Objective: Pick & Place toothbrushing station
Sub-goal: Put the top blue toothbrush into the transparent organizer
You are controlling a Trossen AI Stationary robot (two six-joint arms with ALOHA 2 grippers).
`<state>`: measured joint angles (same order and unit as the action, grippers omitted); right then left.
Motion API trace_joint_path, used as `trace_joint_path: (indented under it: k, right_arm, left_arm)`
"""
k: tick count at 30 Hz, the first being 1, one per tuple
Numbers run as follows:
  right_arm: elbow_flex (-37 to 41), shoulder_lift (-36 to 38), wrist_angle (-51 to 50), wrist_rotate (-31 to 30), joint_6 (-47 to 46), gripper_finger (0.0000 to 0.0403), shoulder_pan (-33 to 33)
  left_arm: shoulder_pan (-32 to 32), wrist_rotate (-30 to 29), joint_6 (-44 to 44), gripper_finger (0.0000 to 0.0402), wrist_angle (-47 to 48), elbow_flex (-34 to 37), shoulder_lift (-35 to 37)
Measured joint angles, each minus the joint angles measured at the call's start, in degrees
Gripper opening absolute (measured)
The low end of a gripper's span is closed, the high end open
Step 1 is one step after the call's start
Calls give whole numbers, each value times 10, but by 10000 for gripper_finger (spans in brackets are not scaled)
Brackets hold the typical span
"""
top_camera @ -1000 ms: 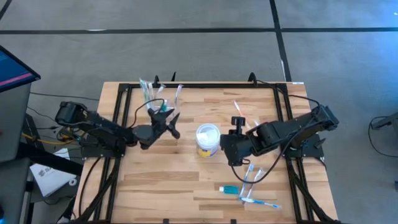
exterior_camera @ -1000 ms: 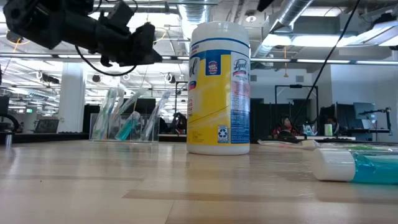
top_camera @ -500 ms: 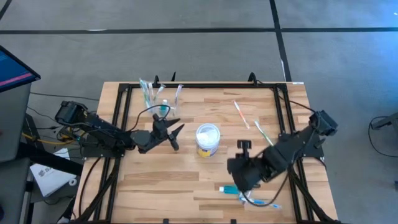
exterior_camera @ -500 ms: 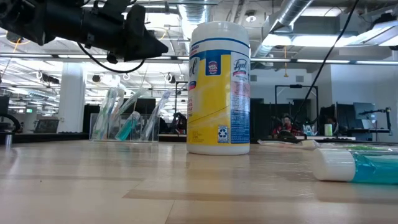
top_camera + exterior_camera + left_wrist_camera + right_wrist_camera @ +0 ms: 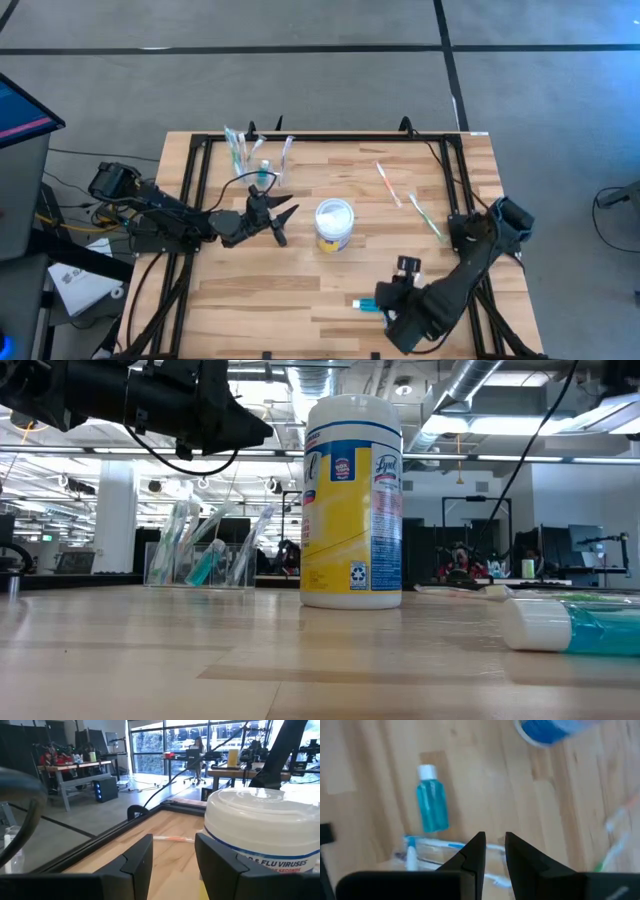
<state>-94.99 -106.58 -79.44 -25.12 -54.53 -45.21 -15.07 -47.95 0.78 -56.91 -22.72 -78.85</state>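
two risks. left gripper (image 5: pixel 283 212), jaws apart and empty, hangs beside the wipes tub (image 5: pixel 334 224): could topple it. right gripper (image 5: pixel 492 851), jaws narrow, empty, hovers above loose toothbrushes (image 5: pixel 432 851). toothbrushing station (image 5: pixel 252 152) sits at the surface's far left edge.

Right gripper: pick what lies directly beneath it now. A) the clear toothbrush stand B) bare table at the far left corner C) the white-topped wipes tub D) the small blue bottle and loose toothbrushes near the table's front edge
D: the right gripper hangs over the small blue bottle and loose toothbrushes, far from the tub.
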Motion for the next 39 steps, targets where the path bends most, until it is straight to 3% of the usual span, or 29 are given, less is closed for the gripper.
trace_joint_path:
  k: [4, 11, 23, 31, 39]
  right_arm:
    - [2, -6, -27, -6, -110, 64, -16]
    - [51, 2, 90, 1, -170, 64, -36]
    - [175, 2, 175, 18, -369, 64, -45]
    - [228, 2, 167, -20, -547, 64, -88]
    - [267, 11, 168, -35, -647, 64, -111]
  left_arm:
    - [0, 13, -12, 140, -3, 0, 0]
    - [2, 14, -10, 140, -17, 0, 1]
    - [5, 14, -12, 140, -41, 0, 2]
    - [3, 50, -42, 140, -45, 0, 2]
    - [1, 52, -43, 140, -46, 0, 2]
